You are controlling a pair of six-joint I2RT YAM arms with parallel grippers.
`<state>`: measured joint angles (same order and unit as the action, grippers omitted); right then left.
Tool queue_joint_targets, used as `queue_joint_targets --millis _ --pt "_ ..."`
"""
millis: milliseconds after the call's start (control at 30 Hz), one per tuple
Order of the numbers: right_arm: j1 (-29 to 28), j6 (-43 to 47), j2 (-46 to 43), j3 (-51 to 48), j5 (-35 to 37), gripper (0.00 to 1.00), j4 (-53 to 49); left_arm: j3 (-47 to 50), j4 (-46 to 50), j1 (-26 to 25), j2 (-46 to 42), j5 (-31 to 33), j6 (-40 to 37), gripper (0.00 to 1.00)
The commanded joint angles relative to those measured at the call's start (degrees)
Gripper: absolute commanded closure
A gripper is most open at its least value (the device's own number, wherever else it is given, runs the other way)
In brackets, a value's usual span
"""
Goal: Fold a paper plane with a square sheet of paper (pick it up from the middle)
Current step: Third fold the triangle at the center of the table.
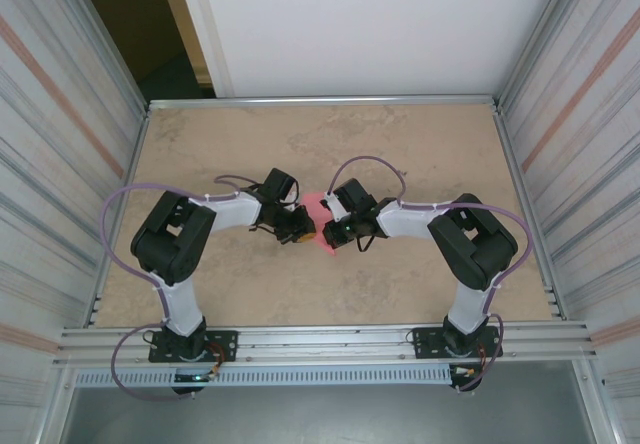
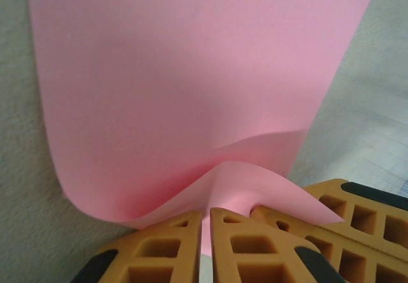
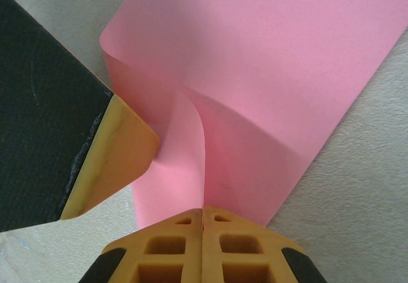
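The square sheet of paper (image 1: pixel 318 214), plain pink, lies mid-table between the two arms, with one edge curled up off the surface. My left gripper (image 1: pixel 300 227) is slightly open around it. In the left wrist view the orange fingers (image 2: pixel 159 245) sit around a raised fold of the paper (image 2: pixel 191 72), and pink shows in the thin slit at the gripper (image 2: pixel 206 222). My right gripper (image 1: pixel 331 230) meets it from the other side. Its tips at the gripper (image 3: pixel 203 213) are pressed together on the paper (image 3: pixel 274 72), right next to the left finger (image 3: pixel 108 162).
The beige tabletop (image 1: pixel 420 154) is walled by metal rails left, right and back. The two grippers nearly touch; the right one's fingers (image 2: pixel 357 222) sit just right of the left tips.
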<state>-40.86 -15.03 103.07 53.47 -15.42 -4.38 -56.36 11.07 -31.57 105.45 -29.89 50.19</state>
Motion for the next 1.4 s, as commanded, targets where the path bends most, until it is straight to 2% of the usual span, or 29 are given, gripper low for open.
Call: queue_joint_targets --millis 0,333,900,967,1133,1367 --pt "-0.2 -1.3 1.9 0.1 0.5 0.94 -2.7 -1.1 2.8 0.1 1.7 2.2 -1.1 0.88" --pt "-0.3 -1.1 1.8 0.1 0.6 0.94 -2.9 -4.2 3.3 0.2 0.8 1.7 -2.8 0.88" --pt "-0.3 -1.5 1.8 0.2 0.8 0.93 -3.0 -5.7 7.7 0.4 4.2 5.4 -5.2 0.88" --pt "-0.2 -2.6 1.4 0.6 2.0 0.9 -3.4 -5.8 8.8 0.5 4.5 6.2 -5.2 0.88" --pt "-0.1 -5.6 -0.7 1.8 5.1 0.71 -4.1 -5.5 11.8 0.5 6.1 8.4 -5.7 0.89" --pt "1.0 -9.3 -6.6 0.6 10.4 0.53 -5.8 -4.3 11.7 0.6 6.7 9.6 -6.1 0.9"
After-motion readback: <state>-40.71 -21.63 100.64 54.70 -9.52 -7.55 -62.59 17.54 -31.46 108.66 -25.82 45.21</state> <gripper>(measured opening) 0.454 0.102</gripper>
